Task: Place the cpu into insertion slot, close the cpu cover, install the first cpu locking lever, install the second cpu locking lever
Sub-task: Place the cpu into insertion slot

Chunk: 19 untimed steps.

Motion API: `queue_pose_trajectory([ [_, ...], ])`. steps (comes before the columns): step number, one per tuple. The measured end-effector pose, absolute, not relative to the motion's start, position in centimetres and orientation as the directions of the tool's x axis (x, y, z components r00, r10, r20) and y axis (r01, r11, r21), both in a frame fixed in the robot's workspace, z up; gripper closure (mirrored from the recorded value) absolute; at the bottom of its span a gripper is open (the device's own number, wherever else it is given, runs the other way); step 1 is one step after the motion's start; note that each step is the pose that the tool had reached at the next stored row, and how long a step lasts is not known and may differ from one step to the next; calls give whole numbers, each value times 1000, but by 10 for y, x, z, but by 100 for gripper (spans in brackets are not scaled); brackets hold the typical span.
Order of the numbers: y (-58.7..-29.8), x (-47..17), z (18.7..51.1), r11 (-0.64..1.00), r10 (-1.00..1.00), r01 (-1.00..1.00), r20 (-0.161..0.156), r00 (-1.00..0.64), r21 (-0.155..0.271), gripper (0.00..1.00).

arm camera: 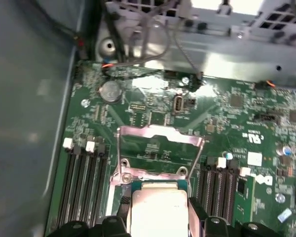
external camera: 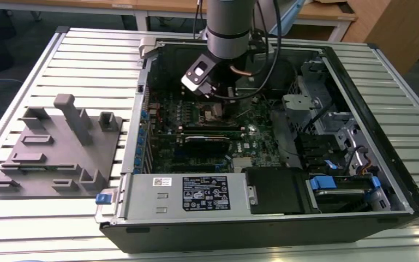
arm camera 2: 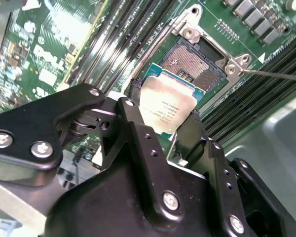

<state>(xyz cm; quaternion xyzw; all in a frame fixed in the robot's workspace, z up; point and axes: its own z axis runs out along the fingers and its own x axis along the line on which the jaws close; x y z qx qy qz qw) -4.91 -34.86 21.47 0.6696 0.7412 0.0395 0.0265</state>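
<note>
**Operator:** What has the arm got?

**Spotter:** Your black two-fingered gripper (arm camera 2: pixel 164 114) is closed down to the chip's width. It pinches opposite edges of the cpu (arm camera 2: pixel 166 98), the small flat square with the dull silver metal top. In the second wrist view the chip hangs over the near side of the insertion slot (arm camera 2: pixel 191 61), the square black-framed socket with a tan contact field on the green motherboard (external camera: pixel 264 144). I judge it is not yet seated, though I can't tell whether a corner touches.

**Operator:** Is the way in clear?

**Spotter:** It looks so. The cpu cover (arm camera: pixel 158 132), a thin brownish-silver frame with a square window, stands tipped open away from the socket. The thin wire locking lever (arm camera 2: pixel 276 75) lies off to one side.

**Operator:** So how do I place it well?

**Spotter:** You are on the first step. Square the chip's edges to the black frame and hold it level. Those contacts look delicate, so lower straight down without sliding or pressing. Let go only once it sits flat inside the frame.
</note>
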Motion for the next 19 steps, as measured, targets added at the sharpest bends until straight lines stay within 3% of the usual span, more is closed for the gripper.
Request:
queue_pose_trajectory([
  [19, -348, -56, 214, 50, 999, 994, 14, -51, 94, 46],
])
